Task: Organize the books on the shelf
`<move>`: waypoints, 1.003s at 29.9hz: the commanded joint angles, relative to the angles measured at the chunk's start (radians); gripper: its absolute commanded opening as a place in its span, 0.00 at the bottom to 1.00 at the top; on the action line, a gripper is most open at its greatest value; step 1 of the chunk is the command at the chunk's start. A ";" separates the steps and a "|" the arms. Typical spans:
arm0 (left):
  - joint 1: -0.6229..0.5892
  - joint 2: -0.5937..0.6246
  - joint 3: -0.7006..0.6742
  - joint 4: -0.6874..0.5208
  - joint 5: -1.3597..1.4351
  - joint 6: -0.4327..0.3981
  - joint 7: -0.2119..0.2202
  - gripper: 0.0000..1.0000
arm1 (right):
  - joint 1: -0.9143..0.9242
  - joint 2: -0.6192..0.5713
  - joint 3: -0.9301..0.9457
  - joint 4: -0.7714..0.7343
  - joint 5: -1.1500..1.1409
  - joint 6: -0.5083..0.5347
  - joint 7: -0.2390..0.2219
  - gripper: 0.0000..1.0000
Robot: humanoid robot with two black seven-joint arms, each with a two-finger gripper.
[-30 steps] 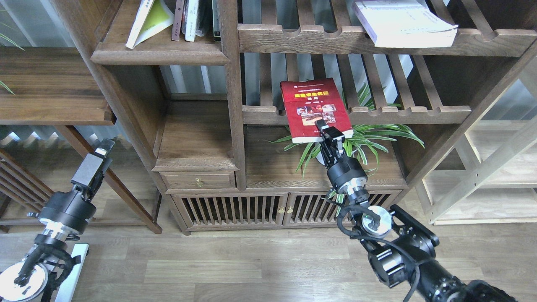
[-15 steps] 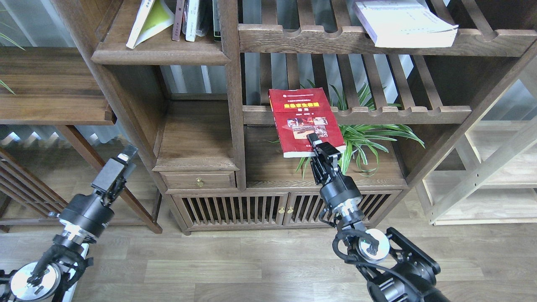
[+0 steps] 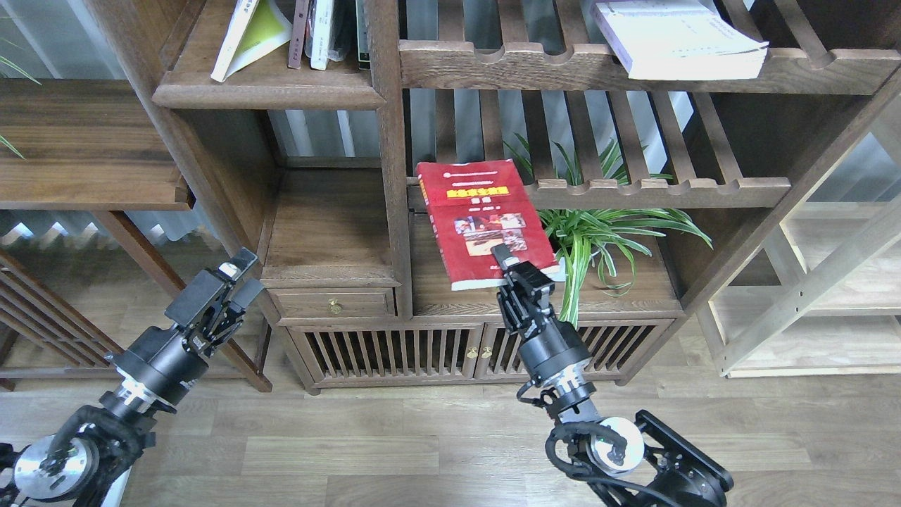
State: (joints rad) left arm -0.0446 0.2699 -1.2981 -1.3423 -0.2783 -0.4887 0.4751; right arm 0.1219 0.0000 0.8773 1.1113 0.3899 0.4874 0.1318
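Observation:
My right gripper (image 3: 517, 271) is shut on the near edge of the dark red book (image 3: 482, 222). It holds the book tilted in the air, in front of the lower cabinet top and left of the plant. The yellow-green book (image 3: 264, 32) leans on the solid dark-brown shelf (image 3: 267, 95) at the top left, beside thin upright books (image 3: 320, 32). The thick pale lavender-white book (image 3: 679, 42) lies flat on the slatted shelf at the top right. My left gripper (image 3: 236, 282) is open and empty, low at the left near the cabinet's drawer corner.
A spider plant (image 3: 598, 225) stands on the cabinet top under the lower slatted shelf (image 3: 662, 190). A small drawer (image 3: 334, 303) and slatted doors (image 3: 394, 352) are below. A pale wood rack (image 3: 809, 282) is at the right and a dark side table (image 3: 84, 141) at the left.
My right gripper has carried the red book left and toward me, off the lower slatted shelf. My left arm has moved right toward the cabinet.

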 commanded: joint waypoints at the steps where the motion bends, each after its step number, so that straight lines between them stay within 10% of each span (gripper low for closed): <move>1: 0.000 0.048 0.049 -0.003 -0.065 0.000 0.014 0.99 | 0.001 0.000 -0.044 0.008 0.000 0.001 -0.001 0.04; 30: -0.052 0.164 0.321 0.000 -0.302 0.000 0.014 0.99 | 0.004 0.000 -0.287 0.013 -0.002 0.001 -0.004 0.04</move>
State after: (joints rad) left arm -0.0976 0.4363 -0.9839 -1.3435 -0.5797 -0.4887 0.4887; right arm 0.1300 0.0000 0.6110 1.1245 0.3880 0.4888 0.1273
